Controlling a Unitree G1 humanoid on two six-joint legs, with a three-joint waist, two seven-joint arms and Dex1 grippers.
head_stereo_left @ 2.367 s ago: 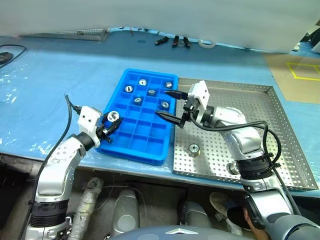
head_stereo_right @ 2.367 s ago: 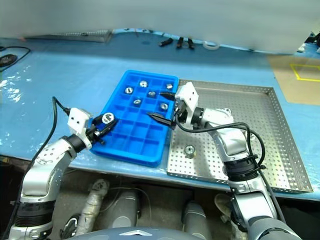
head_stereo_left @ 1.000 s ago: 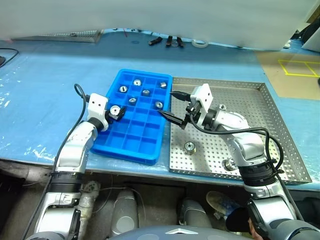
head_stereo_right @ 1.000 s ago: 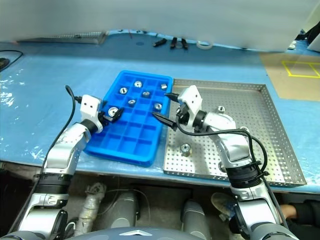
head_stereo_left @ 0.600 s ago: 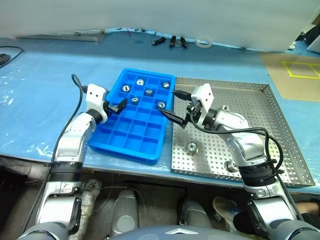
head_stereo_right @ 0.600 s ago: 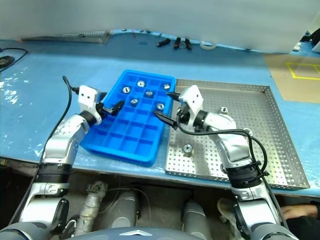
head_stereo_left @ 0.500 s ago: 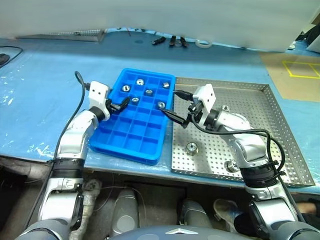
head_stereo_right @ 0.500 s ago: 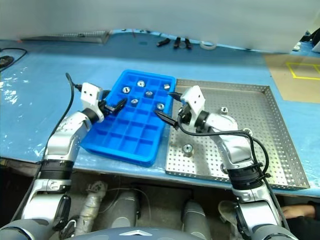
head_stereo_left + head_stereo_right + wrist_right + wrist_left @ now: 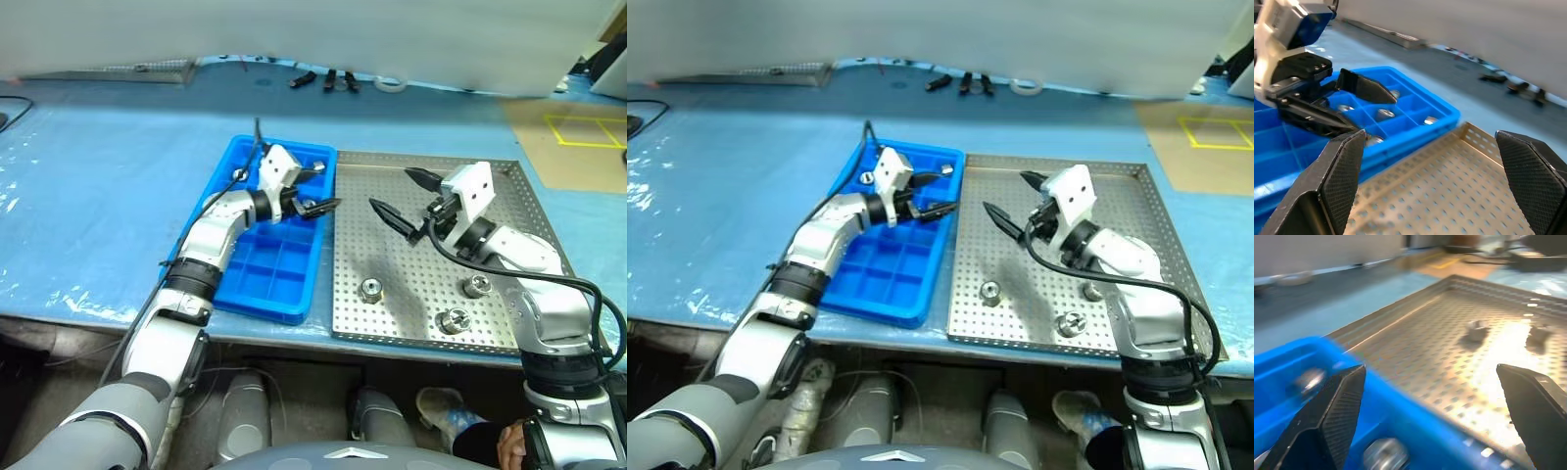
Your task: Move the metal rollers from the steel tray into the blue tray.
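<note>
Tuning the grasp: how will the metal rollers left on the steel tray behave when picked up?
The metal rollers look solid, so probably stiff and heavy for their size. Their shiny surface may slip between fingers. Standing flat on the steel tray, they seem unlikely to roll unless tipped.

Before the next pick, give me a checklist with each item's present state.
1. Left end effector empty and open, over the blue tray: ok.
2. Right end effector empty and open, above the steel tray: ok.
3. Metal rollers left on the steel tray: at least four, one at the near left, two at the near right and at least one farther back: ok.
4. Near-left roller free of both arms: ok.
5. Free compartments in the blue tray's near rows: ok.
6. Count of rollers already in the blue tray, partly hidden behind the left arm: cannot tell.
</note>
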